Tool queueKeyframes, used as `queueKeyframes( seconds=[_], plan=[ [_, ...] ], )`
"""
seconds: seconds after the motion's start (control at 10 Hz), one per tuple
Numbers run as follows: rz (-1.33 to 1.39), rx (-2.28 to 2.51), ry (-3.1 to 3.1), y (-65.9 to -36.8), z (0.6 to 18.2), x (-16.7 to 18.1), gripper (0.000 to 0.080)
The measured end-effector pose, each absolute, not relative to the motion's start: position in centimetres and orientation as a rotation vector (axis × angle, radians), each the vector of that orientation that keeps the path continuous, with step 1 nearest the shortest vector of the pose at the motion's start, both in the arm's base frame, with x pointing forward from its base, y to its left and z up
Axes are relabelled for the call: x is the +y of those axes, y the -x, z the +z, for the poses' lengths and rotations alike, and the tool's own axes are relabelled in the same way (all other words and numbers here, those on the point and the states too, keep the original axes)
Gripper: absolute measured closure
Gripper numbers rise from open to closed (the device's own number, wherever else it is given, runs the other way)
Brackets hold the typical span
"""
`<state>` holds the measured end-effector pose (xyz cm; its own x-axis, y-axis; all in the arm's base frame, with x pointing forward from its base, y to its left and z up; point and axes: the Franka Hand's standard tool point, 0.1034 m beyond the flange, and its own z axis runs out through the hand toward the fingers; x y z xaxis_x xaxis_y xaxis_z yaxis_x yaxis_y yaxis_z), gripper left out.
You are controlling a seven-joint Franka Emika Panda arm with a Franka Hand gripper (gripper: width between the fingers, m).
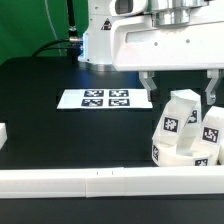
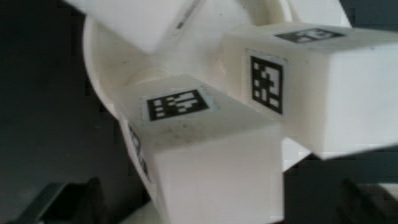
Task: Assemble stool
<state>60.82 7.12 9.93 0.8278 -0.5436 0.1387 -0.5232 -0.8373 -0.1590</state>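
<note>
3 tagged legs (image 1: 183, 112) stand on the seat (image 1: 178, 152); jaws (image 1: 180, 90) spread, holding nothing; no readable writing

Stool (image 1: 187, 130) sits at the exterior view's right, near the front rail, right under my wrist. White plastic, w/ black-and-white square tags on its faces. Round disc seat (image 2: 134, 60) lies flat below; blocky legs stick up from it. From the wrist cam, two legs fill the frame: near leg (image 2: 205, 150) upright, tag on top; second leg (image 2: 320, 85) beside it, tilted, tags on top & side.
</note>
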Motion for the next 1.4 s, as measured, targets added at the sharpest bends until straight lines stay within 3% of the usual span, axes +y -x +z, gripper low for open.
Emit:
queueKeyframes(
  seconds=[0.7, 1.1, 1.4],
  plan=[
    [-0.299, 0.137, 3.082, -60.6, 9.9, 7.4, 0.0151],
    [-0.269, 0.109, 3.094, -60.4, 9.9, 7.7, 0.0151],
    [-0.075, 0.063, 3.085, -60.3, 9.9, 7.1, 0.0151]
  ],
)
